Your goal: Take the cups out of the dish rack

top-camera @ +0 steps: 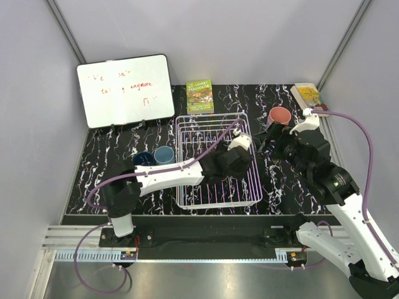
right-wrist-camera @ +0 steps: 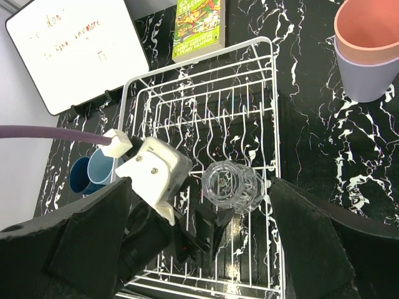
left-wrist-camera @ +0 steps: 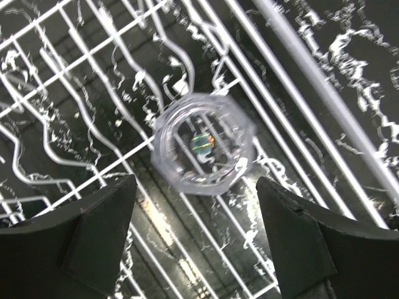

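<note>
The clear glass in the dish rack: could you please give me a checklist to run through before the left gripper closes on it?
1. Left gripper open: ok, fingers wide apart.
2. Clear glass centred between them: ok.
3. Fingers low enough around the glass: cannot tell; the left wrist view shows it just ahead of the tips.
4. Glass upright: cannot tell.
5. Other cups out of the dish rack: ok; salmon cup sits nested in the lavender cup on the table, light blue cup and dark blue cup stand left of the rack.
</note>
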`<state>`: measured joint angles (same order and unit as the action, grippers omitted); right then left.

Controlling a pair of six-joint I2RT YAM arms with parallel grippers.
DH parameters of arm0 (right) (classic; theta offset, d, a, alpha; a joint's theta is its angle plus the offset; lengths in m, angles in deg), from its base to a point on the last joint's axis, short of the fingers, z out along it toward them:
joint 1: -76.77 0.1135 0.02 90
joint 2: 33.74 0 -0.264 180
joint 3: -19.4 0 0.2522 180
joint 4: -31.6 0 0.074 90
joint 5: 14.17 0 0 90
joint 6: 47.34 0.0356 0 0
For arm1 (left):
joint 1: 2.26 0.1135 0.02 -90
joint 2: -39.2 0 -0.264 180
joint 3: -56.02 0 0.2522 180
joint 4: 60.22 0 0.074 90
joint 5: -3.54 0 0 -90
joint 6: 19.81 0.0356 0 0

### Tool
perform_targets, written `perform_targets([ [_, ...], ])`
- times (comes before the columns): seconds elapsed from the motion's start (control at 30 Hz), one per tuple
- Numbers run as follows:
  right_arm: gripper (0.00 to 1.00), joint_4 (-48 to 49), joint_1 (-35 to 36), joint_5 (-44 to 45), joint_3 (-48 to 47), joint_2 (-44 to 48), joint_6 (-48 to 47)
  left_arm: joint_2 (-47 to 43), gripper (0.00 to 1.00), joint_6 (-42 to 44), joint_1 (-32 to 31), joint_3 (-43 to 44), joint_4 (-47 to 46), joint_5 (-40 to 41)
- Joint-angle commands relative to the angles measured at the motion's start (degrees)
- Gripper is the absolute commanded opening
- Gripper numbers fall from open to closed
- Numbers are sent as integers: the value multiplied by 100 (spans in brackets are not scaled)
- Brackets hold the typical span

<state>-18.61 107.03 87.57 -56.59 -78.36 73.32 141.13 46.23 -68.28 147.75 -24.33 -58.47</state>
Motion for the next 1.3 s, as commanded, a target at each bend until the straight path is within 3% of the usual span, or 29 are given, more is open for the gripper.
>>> perform_targets([
  [0.0, 100, -20, 24, 126, -8, 138, -77, 108, 84, 129, -122, 385, -393, 312],
  [0.43, 100, -179, 24, -6, 256, 419, 55, 740, 85, -63, -52, 693, -332, 603],
  [0.77, 100, -187, 24, -15, 265, 287, 28, 451, 86, -231, 142, 500, -464, 884],
  [1.27, 100, -179, 32, 12, 388, 349, 63, 1022, 86, -486, 344, 561, -402, 93],
])
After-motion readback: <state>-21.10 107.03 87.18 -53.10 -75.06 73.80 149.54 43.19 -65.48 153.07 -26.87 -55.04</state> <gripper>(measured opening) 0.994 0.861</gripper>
